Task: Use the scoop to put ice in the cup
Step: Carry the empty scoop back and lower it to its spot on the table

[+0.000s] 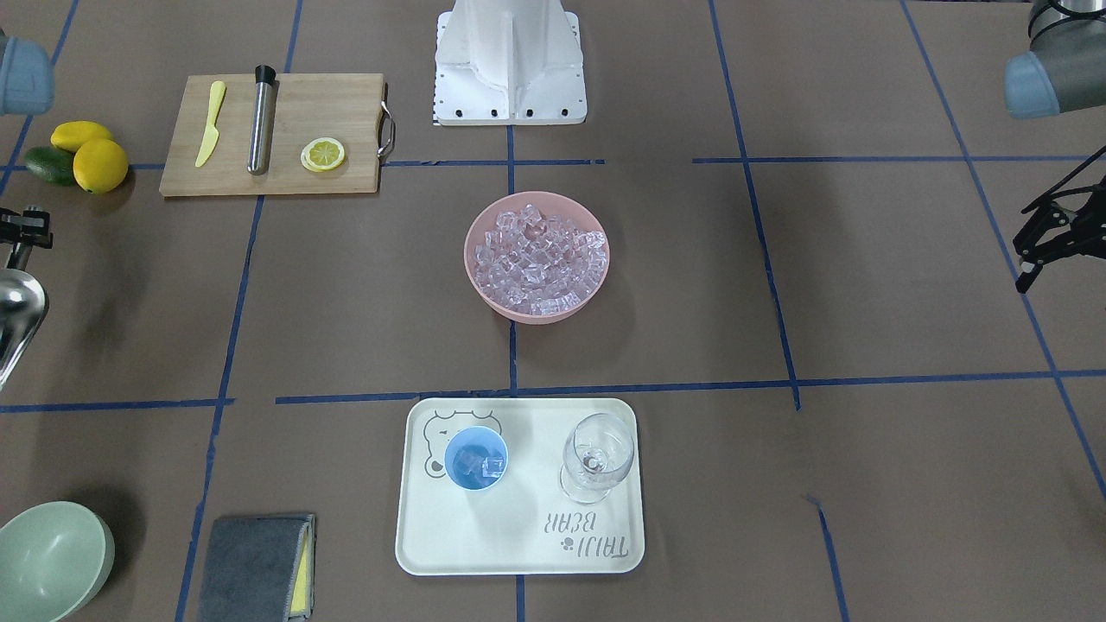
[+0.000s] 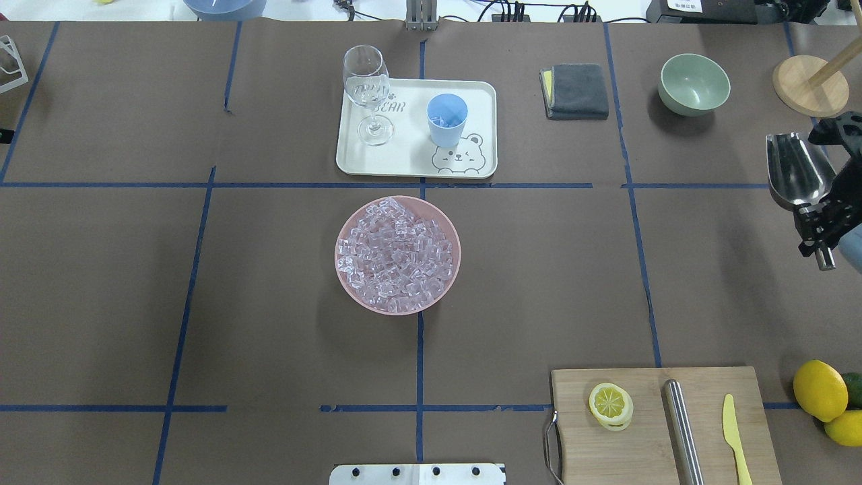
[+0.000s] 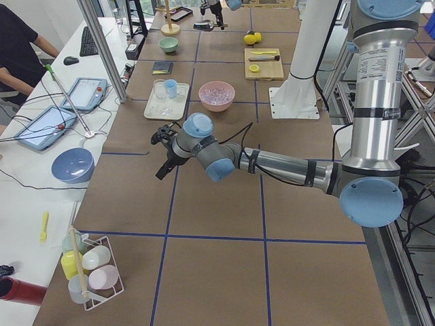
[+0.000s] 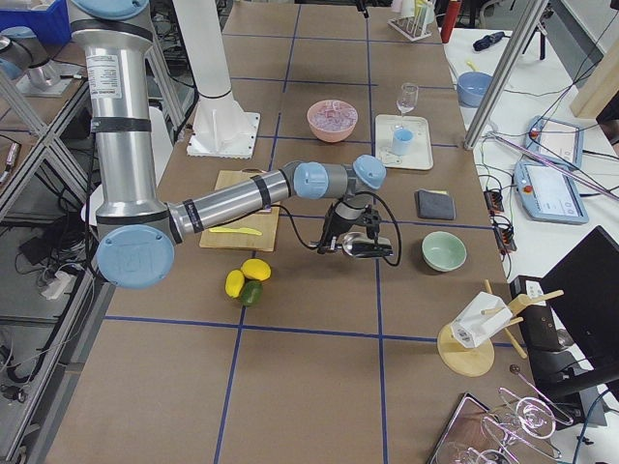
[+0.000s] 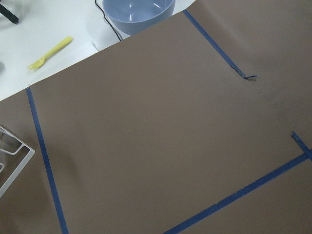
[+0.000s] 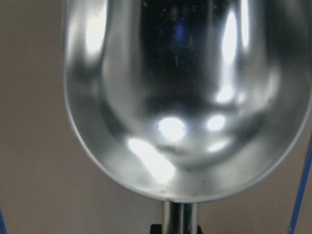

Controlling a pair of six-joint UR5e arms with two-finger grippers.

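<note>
Right now, your right gripper (image 2: 823,225) has its fingers clamped on the scoop (image 2: 794,168) by its thin rod handle. The trough juts out ahead of them, shiny and empty. Your left gripper (image 1: 1037,259) has its fingers spread, holding nothing. Between the two grippers the ice (image 2: 397,252) lies heaped in a pink bowl (image 1: 536,316). Well apart from both sets of fingers, the cup (image 2: 446,120) stands on a white tray (image 2: 411,158) beside a wine glass (image 2: 367,84), with a few cubes inside.

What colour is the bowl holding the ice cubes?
Pink: the bowl shows best in the exterior front-facing view.
</note>
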